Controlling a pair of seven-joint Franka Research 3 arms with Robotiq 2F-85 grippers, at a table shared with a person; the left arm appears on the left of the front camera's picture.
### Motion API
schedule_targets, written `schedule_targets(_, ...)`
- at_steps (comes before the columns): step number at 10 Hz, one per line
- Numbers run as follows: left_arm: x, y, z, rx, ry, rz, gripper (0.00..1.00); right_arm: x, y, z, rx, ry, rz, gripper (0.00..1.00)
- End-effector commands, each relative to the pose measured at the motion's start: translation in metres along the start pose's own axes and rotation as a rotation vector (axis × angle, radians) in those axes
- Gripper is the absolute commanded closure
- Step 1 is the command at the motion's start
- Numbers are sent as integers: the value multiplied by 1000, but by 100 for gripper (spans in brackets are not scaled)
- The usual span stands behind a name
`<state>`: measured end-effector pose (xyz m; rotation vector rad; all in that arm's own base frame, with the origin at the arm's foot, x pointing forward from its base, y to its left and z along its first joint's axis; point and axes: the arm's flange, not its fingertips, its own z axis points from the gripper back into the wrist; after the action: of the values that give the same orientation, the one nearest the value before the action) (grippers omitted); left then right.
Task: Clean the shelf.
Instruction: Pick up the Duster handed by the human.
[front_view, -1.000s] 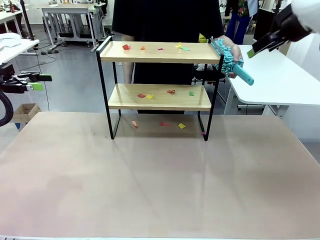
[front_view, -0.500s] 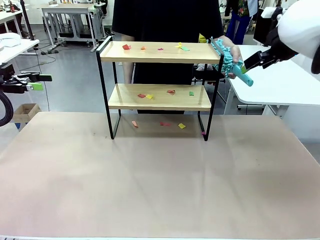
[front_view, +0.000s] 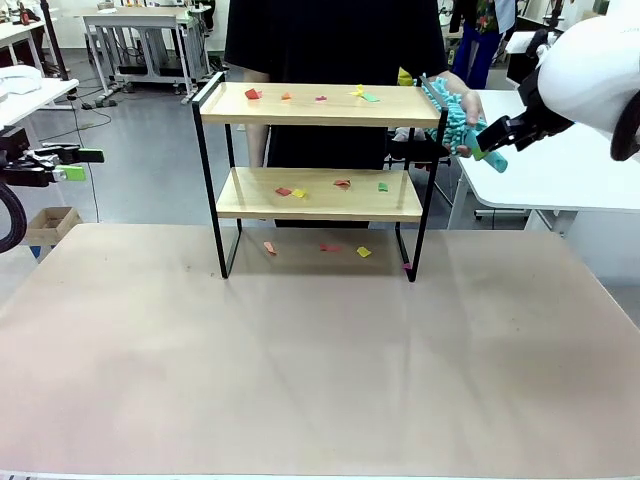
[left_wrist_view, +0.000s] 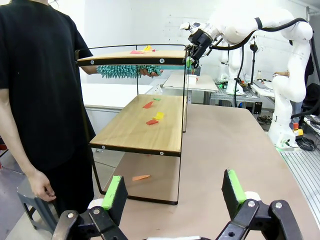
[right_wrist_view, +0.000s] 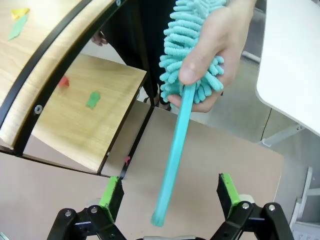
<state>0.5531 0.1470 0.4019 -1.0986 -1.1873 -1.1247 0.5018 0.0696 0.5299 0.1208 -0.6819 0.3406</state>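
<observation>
Your right fingers (front_view: 487, 138) are spread wide and up at the far right end of the shelf (front_view: 310, 208). They're level with its top board and just off its corner. Look down the right wrist view: the teal duster (right_wrist_view: 176, 145) comes straight toward you, its thin handle running into the gap between the two green pads. The handle's tip sits closer to the pad on that view's left. Neither pad touches it, so you've got nothing gripped. The person's hand (right_wrist_view: 220, 47) is wrapped around the fluffy head, just beyond your fingertips, thumb pressed where handle meets fluff.

From those same fingers, the shelf lies ahead and off to that view's left, both wooden boards in sight with paper scraps (right_wrist_view: 92, 99) on them.

Your left fingers (front_view: 78, 164) are wide open too, holding nothing, hanging well back from the shelf off the far-left corner of the worktop (front_view: 320, 370). In the left wrist view the shelf stands straight out beyond the fingertips, seen end-on. There are more scraps on both boards and one on the worktop underneath. The person stands beyond the pad on that view's left.
</observation>
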Motion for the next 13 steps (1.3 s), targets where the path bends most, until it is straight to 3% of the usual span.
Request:
schedule_targets(1, 3, -1, 0, 2, -1, -6, 0, 7, 8, -5, -37, 14, -34, 0)
schedule_targets(5, 3, -1, 0, 2, -1, -6, 0, 14, 5, -16, -52, 30, -61, 0)
schedule_targets(6, 3, -1, 0, 2, -1, -6, 0, 15, 3, -18, -42, 39, -69, 58)
schedule_targets(7, 3, -1, 0, 2, -1, -6, 0, 15, 3, -19, -45, 42, -79, 59)
schedule_targets(8, 3, -1, 0, 2, -1, -6, 0, 16, 2, -19, -45, 46, -83, 100)
schedule_targets(10, 3, -1, 0, 2, -1, -6, 0, 16, 1, -18, -42, 56, -92, 100)
schedule_targets(11, 3, -1, 0, 2, -1, -6, 0, 17, 1, -16, -47, 61, -99, 86)
schedule_targets(13, 3, -1, 0, 2, -1, -6, 0, 18, 1, -11, -49, 64, -115, 100)
